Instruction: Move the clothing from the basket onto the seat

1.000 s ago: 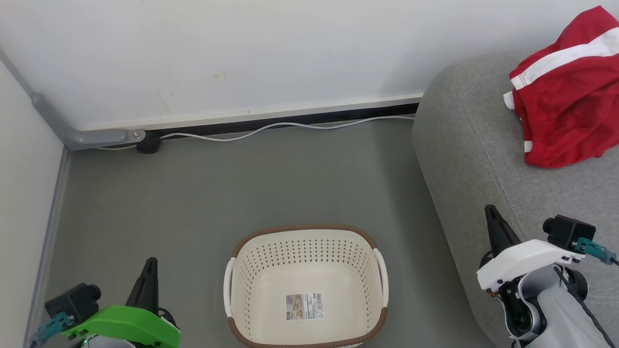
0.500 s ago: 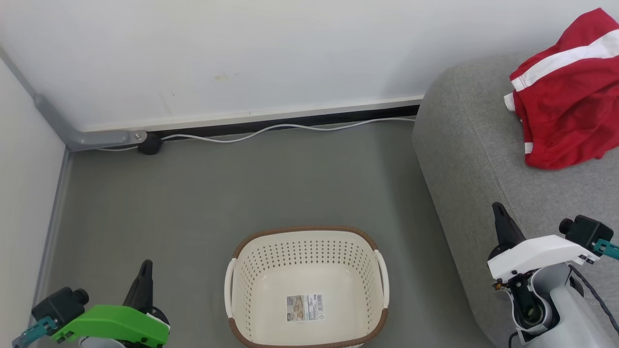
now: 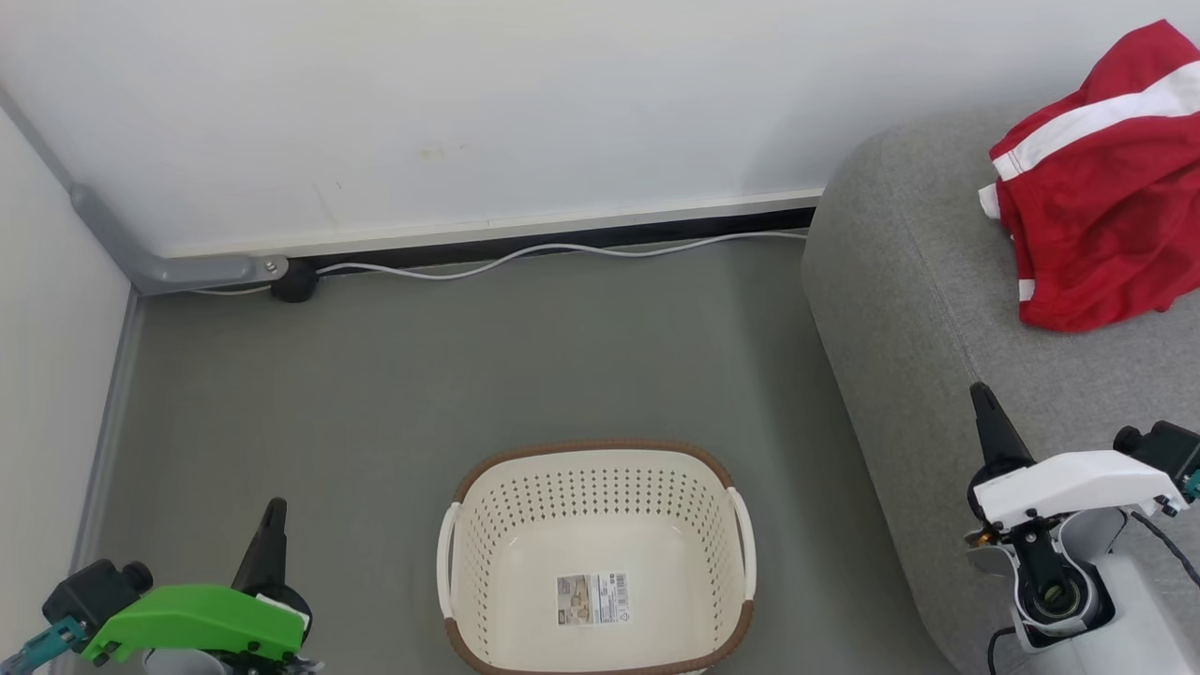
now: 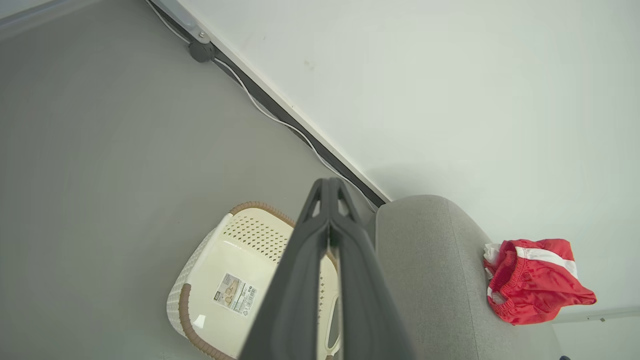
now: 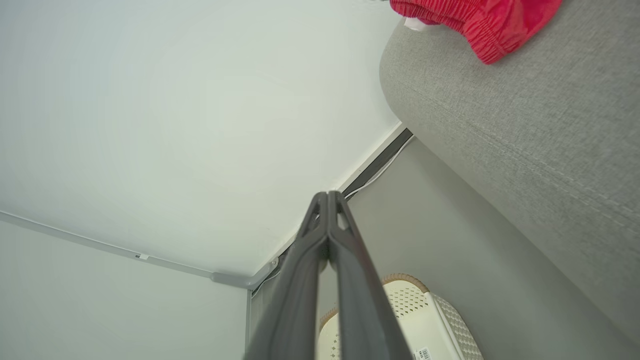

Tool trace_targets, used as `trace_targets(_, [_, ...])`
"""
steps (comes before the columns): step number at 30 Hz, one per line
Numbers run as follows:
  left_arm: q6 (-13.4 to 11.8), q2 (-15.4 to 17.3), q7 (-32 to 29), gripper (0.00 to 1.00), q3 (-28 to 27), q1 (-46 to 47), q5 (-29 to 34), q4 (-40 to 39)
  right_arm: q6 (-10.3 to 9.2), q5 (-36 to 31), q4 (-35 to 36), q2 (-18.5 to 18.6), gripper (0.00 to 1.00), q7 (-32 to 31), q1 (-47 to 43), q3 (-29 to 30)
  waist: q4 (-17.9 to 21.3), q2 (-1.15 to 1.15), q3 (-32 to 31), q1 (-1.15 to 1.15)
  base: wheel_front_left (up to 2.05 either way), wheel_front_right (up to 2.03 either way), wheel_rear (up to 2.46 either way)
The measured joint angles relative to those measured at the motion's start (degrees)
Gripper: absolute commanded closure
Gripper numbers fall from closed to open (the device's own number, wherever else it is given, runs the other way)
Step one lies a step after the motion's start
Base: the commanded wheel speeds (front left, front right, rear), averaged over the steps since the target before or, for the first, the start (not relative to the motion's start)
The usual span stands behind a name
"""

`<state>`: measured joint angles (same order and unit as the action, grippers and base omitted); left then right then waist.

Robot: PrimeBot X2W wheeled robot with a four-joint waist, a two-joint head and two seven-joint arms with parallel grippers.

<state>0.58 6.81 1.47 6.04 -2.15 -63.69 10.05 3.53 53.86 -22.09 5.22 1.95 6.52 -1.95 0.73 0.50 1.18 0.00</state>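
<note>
Surveying left to right. Finds the left gripper (image 3: 273, 511) poised above the floor (image 3: 422, 375) toward its near left corner, dark fingers pressed flat together, gripping nothing. Confirms the same in the left wrist view: fingers meeting along their length, no cloth between.

Passes to the basket (image 3: 592, 443), upright on the floor, well off the far edge by the wall (image 3: 469, 112) and apart from the seat's rounded side. Records its inside as bare save for a sticker (image 3: 592, 598) on the bottom, with no red fabric within or draped over the rim.

Reaches the seat (image 3: 900, 300) next. Places the right gripper (image 3: 981, 398) over the seat's near left edge, fingers likewise closed tip to tip and empty, well apart from the clothing. Locates the clothing (image 3: 1097, 225), red with a white stripe, crumpled in a heap on the seat toward its far edge beside the wall, set back from the left edge.

Judges the transfer complete as far as shown: nothing left in the basket, garment at rest on the seat, neither arm carrying anything. Cannot vouch for the part of the seat cut off at the right.
</note>
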Motion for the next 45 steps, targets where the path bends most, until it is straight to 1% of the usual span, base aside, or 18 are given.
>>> trace_targets(7, [0.81,-0.55,-0.94,1.00,-1.21,0.70,-3.92,0.70,0.10,5.22,0.82,-0.45,1.00,-1.10,-0.02,1.43,-0.10,0.00,-0.14,0.00,0.00,0.00,0.00])
trace_targets(10, [1.02,-0.71,-1.43,1.00,-1.79,0.94,-5.71,1.00,0.60,7.33,1.13,-0.65,1.00,-1.72,-0.03,2.01,-0.14,0.00,-0.20,0.00,0.00,0.00,0.00])
trace_targets(23, [2.93,-1.66,-3.01,1.00,-4.08,2.17,-13.19,2.43,1.27,16.95,2.42,-1.47,1.00,-4.07,-0.14,4.65,-0.32,0.00,-0.47,0.00,0.00,0.00,0.00])
trace_targets(27, [3.07,-1.94,-3.55,1.00,-4.75,2.49,-15.03,2.76,1.52,19.94,2.87,-1.63,1.00,-4.61,-0.18,5.47,-0.38,0.00,-0.55,0.00,0.00,0.00,0.00])
trace_targets(29, [3.52,-2.01,-3.78,1.00,-5.17,2.70,-16.60,2.96,1.91,21.26,3.02,-1.67,1.00,-5.06,-0.20,5.86,-0.41,0.00,-0.59,0.00,0.00,0.00,0.00])
trace_targets(43, [5.15,-2.98,-5.52,1.00,-7.69,4.04,-24.71,4.46,2.54,31.54,4.44,-2.42,1.00,-7.57,-0.76,8.78,-0.60,0.00,-0.88,0.00,0.00,0.00,0.00])
trace_targets(45, [5.36,-3.16,-5.61,1.00,-8.02,4.47,-25.40,4.63,3.01,33.04,4.60,-2.53,1.00,-7.87,-0.82,9.18,-0.63,0.00,-0.92,0.00,0.00,0.00,0.00])
